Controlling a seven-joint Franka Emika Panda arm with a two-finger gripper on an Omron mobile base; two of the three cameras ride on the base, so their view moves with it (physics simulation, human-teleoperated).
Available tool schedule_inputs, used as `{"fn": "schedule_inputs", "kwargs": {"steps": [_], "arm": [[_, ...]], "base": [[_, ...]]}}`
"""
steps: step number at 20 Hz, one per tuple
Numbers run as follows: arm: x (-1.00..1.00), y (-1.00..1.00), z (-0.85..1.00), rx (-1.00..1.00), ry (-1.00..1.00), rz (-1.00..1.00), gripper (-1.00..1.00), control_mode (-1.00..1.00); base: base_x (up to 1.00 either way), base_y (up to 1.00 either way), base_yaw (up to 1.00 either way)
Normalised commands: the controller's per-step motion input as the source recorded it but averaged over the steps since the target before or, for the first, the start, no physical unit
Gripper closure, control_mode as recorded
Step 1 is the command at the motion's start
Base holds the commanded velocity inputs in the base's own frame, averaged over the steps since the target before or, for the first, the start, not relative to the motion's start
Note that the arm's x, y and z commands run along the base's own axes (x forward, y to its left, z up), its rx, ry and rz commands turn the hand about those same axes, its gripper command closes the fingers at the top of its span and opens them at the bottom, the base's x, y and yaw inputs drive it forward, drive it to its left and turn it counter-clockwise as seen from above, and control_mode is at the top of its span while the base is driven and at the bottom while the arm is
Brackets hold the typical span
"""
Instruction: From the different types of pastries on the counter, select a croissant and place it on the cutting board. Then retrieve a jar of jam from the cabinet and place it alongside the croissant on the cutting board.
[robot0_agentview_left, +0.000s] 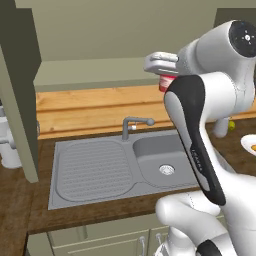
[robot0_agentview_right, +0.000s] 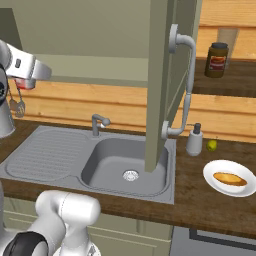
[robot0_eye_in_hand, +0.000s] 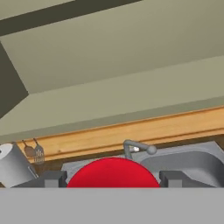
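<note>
Gripper (robot0_eye_in_hand: 113, 179) raised high above the sink (robot0_agentview_left: 150, 165), level with the underside of the wall cabinet (robot0_agentview_left: 100, 35). Fingers (robot0_eye_in_hand: 53, 179) closed on either side of a red-lidded jar of jam (robot0_eye_in_hand: 113, 174), lid facing the hand camera, pinched between both tips. From the left base view, the jar's red-and-white body (robot0_agentview_left: 164, 82) peeks out just left of the arm's dark forearm cover, under the white hand. Faucet (robot0_agentview_left: 134, 123) stands at the far edge of the sink, drainboard (robot0_agentview_left: 92, 167) to its left. Open cabinet door (robot0_agentview_right: 159, 85) hangs over the basin in the right base view, handle toward the right. Second dark jar with red label (robot0_agentview_right: 217, 60) sits on the shelf behind that door. On the counter to the right: soap dispenser (robot0_agentview_right: 194, 140), small green fruit (robot0_agentview_right: 212, 145) just beside it, white plate (robot0_agentview_right: 218, 184) nearer, holding a golden pastry (robot0_agentview_right: 230, 178). Kind of pastry too small to tell. Utensils (robot0_agentview_right: 17, 102) hang on the far wall at left.
</note>
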Motion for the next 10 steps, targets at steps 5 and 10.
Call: {"fn": "schedule_inputs", "kwargs": {"steps": [5,10], "arm": [[0.02,0.0,-0.04,0.0,0.02,0.0,1.0,1.0],[0.0,0.0,0.0,0.0,0.0,0.0,1.0,1.0]], "base": [[-0.09,0.0,0.0],[-0.99,-0.24,-0.02]]}}
